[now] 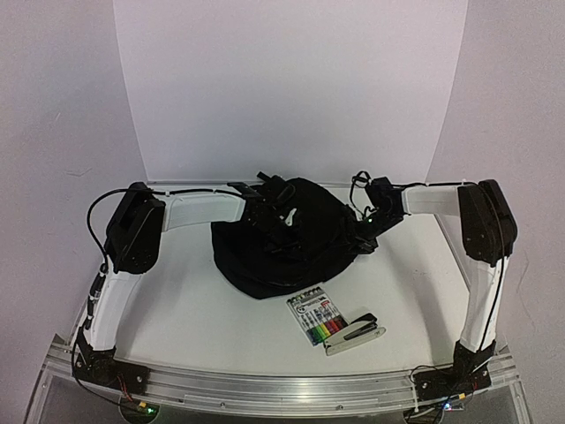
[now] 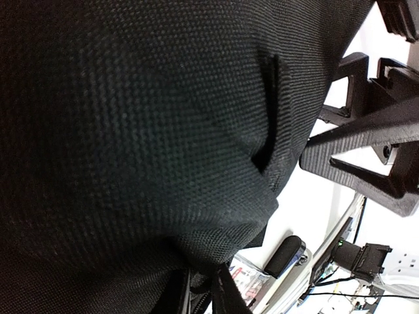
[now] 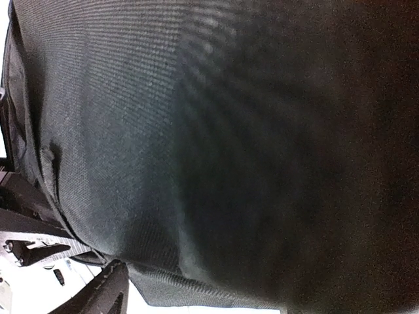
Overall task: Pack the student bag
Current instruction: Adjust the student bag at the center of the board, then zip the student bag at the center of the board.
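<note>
Student bag (image 1: 296, 261): large soft black woven-fabric backpack, slumped in rounded heap at middle of table (image 1: 194, 309), toward back

Bright, even, diffuse light floods the white worktop (image 1: 194, 309) and white backdrop (image 1: 291, 88); shadows are faint. The large black fabric backpack (image 1: 291, 252) shows little detail from overhead. The right wrist view is soft, darkening rightward.
</note>
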Motion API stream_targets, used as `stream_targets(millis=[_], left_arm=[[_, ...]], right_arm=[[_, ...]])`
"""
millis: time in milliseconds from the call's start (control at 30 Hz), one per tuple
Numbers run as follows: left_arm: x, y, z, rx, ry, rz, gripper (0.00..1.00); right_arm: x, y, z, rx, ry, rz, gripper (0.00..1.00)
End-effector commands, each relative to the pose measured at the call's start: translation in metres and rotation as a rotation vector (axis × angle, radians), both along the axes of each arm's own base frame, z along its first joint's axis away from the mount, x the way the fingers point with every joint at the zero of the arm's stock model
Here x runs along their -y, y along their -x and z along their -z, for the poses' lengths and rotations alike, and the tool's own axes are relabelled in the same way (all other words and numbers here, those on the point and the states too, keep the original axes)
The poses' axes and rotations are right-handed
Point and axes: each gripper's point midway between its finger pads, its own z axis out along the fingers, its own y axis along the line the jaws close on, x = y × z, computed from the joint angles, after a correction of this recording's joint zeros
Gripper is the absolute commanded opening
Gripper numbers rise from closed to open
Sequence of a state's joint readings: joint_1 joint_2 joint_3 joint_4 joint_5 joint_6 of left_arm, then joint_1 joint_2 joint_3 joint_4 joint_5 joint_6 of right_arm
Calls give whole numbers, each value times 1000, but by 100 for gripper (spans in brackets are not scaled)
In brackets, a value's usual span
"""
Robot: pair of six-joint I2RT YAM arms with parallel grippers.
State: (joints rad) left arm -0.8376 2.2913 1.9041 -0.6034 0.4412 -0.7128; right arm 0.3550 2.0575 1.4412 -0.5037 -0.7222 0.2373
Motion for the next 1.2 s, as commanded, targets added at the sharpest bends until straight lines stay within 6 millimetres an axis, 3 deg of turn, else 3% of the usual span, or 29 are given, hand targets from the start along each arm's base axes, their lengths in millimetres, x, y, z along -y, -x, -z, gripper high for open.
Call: stream_targets(millis=[0, 233, 333, 467, 633, 700, 867, 1167], left_arm=[[16, 9, -28, 59, 63, 65, 7], [22, 15, -39, 75, 90, 97, 0], [20, 16, -42, 79, 81, 100, 0], [11, 20, -51, 91, 60, 97, 0], [-5, 30, -44, 64, -1, 100, 0], [-12, 35, -40, 50, -28, 109, 0], [-28, 46, -44, 45, -62, 107, 0], [-65, 68, -49, 33, -122, 88, 0]], right_arm=[[-5, -9, 2, 14, -1, 0, 73], [-6, -11, 3, 12, -2, 4, 66], [-6, -14, 6, 13, 9, 10, 59], [-1, -18, 12, 23, 46, 25, 45], [-1, -23, 16, 21, 54, 33, 17], [-1, -26, 16, 28, 62, 38, 1], [8, -40, 11, 65, 87, 72, 0], [49, -77, 4, 117, 129, 175, 0]])
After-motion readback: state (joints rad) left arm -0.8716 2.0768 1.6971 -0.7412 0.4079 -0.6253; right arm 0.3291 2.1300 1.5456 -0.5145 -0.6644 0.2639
